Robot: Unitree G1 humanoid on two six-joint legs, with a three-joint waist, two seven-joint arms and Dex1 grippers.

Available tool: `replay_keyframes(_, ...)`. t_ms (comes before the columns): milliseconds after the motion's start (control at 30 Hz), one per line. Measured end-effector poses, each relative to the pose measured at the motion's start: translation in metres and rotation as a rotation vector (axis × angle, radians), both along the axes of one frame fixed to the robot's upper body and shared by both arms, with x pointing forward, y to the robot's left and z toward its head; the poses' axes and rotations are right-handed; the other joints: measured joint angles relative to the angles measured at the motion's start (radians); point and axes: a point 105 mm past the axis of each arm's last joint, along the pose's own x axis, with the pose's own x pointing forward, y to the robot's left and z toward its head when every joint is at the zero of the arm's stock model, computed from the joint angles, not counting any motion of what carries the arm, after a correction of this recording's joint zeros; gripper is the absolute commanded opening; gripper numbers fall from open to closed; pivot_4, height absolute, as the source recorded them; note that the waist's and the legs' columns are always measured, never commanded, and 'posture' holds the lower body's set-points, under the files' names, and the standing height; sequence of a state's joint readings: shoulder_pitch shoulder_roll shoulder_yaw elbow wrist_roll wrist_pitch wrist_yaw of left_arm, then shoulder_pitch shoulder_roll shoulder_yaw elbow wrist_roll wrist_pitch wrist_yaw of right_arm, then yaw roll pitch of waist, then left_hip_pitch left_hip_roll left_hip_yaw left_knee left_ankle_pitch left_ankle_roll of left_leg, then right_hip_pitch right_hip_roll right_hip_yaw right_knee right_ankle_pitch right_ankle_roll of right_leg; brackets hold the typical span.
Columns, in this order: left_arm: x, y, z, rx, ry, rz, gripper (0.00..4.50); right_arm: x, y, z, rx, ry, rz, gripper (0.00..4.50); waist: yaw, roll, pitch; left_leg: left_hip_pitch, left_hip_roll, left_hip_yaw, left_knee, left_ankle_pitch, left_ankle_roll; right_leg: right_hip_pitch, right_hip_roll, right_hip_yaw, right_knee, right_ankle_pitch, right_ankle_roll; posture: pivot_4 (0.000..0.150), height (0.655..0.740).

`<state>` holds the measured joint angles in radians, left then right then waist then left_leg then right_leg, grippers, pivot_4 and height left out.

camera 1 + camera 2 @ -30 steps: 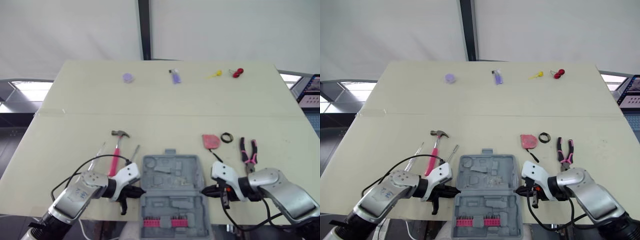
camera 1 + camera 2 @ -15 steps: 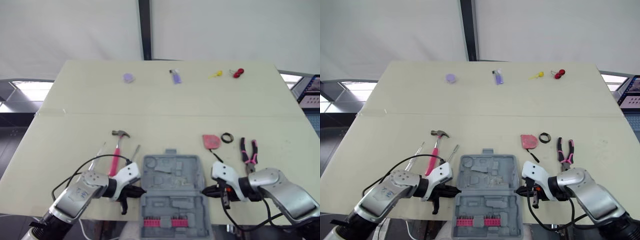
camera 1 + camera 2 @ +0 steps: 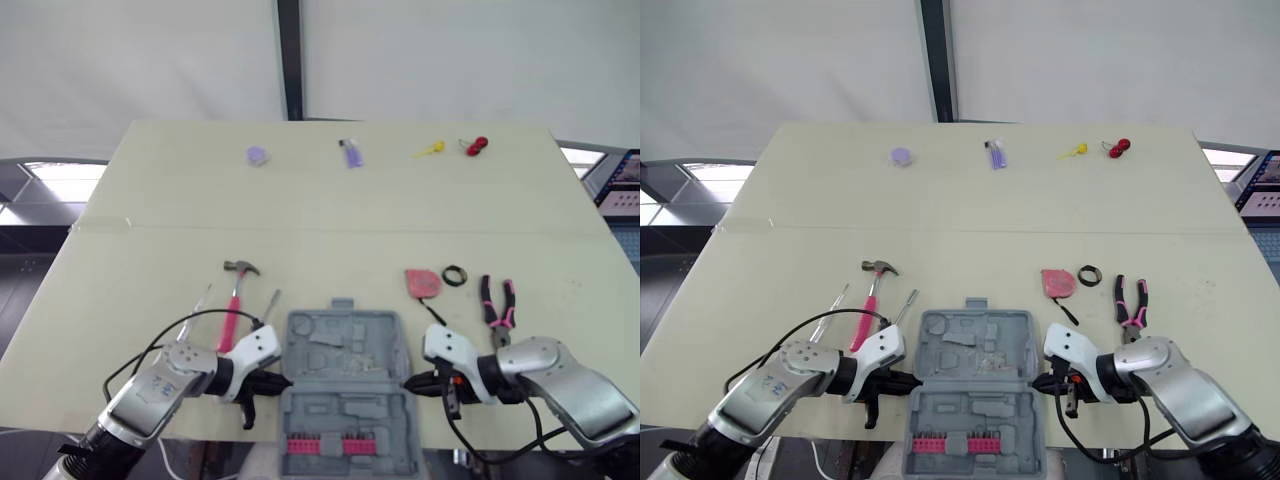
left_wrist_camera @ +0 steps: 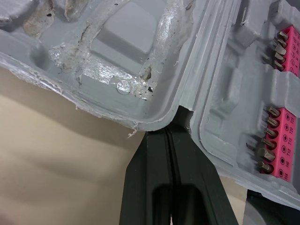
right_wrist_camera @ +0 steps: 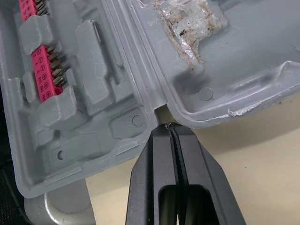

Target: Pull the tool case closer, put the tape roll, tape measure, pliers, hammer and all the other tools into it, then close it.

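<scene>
The grey tool case (image 3: pixel 345 350) lies open at the table's front edge, with pink bit strips (image 3: pixel 322 443) in its near half. My left gripper (image 3: pixel 275 383) is shut, its tips against the hinge notch on the case's left side (image 4: pixel 140 108). My right gripper (image 3: pixel 410 382) is shut at the hinge notch on the right side (image 5: pixel 206 93). A pink-handled hammer (image 3: pixel 235 295) and two screwdrivers (image 3: pixel 197 305) lie left of the case. The red tape measure (image 3: pixel 422 283), black tape roll (image 3: pixel 455 274) and pink pliers (image 3: pixel 497 303) lie to its right.
Small items sit along the table's far edge: a purple disc (image 3: pixel 257 155), a purple piece (image 3: pixel 350 153), a yellow one (image 3: pixel 430 149) and a red one (image 3: pixel 476 145). The case's near half reaches past the table's front edge (image 3: pixel 60 430). Cables loop from both wrists.
</scene>
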<state>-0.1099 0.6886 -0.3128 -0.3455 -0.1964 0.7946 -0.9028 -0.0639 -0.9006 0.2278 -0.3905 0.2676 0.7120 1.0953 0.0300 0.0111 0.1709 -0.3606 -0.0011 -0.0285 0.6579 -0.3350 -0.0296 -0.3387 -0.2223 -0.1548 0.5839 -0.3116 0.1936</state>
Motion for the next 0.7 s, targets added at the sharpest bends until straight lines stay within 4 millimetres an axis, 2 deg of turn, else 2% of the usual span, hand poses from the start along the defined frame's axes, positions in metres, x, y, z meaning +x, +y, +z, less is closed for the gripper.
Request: replay_keyframes(700,-0.003,0.011,0.0,0.011,0.012,0.026,0.0,0.003,-0.015,-0.008,-0.025,0.013,-0.028,0.06,-0.004,0.0,0.0,0.0,0.0,0.0,0.0,0.0,0.0,0.0,0.0,0.0,0.0,0.0,0.0,0.15,0.74)
